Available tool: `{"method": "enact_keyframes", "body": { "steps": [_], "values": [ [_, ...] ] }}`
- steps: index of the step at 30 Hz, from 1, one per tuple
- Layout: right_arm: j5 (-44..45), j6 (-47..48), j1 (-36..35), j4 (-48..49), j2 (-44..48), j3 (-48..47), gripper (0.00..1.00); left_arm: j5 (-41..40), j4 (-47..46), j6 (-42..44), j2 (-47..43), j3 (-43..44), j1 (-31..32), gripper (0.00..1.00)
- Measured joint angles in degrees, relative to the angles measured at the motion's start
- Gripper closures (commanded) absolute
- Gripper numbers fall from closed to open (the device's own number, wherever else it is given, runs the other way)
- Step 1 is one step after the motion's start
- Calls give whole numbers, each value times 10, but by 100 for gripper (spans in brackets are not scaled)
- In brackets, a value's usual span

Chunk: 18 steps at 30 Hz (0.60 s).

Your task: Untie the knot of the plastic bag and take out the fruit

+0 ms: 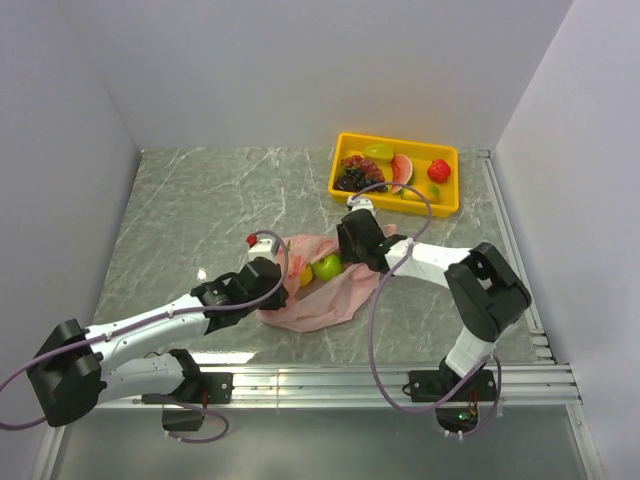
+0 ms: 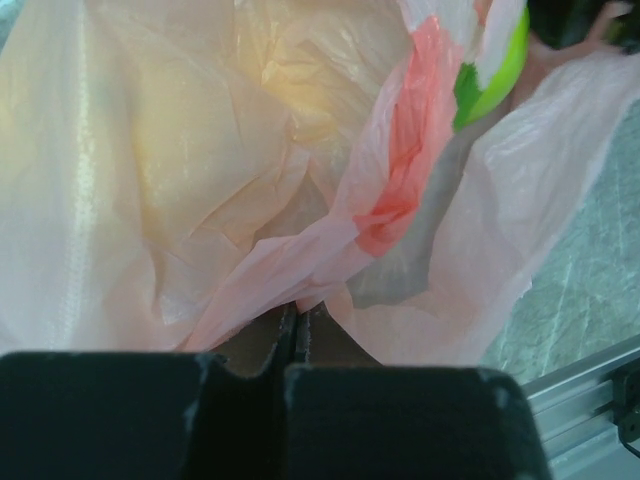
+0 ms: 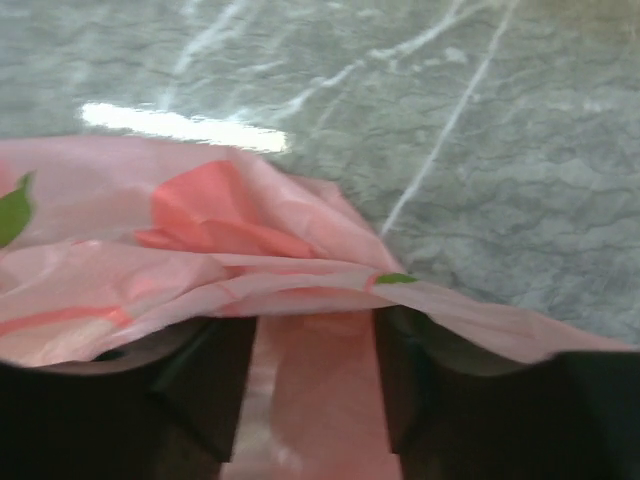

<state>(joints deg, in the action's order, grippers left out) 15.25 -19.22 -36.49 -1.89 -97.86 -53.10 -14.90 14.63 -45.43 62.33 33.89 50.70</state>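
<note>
The left gripper (image 2: 297, 318) is pinching the plastic bag (image 1: 330, 300) at frame center, jaws clamped on its film. The right gripper (image 3: 305, 365) is straddling a pink fold, jaws apart.

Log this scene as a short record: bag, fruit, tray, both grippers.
plastic bag: pink, crumpled on the table
fruit at bag: green apple showing, a yellow piece beside it
left gripper: shut, pinching bag film
right gripper: jaws apart, bag film between them
yellow tray: far right of table, holds grapes, watermelon slice, strawberry
</note>
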Motion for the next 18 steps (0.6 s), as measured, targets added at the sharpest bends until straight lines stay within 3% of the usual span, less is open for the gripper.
{"method": "enact_keyframes", "body": {
  "steps": [10,18],
  "values": [
    [2,54,-70,-39,187,-16,30,-12,11,-8,24,49,0,100],
    [5,46,-117,-43,185,-22,31,-15,11,-10,50,60,0,100]
  ]
}}
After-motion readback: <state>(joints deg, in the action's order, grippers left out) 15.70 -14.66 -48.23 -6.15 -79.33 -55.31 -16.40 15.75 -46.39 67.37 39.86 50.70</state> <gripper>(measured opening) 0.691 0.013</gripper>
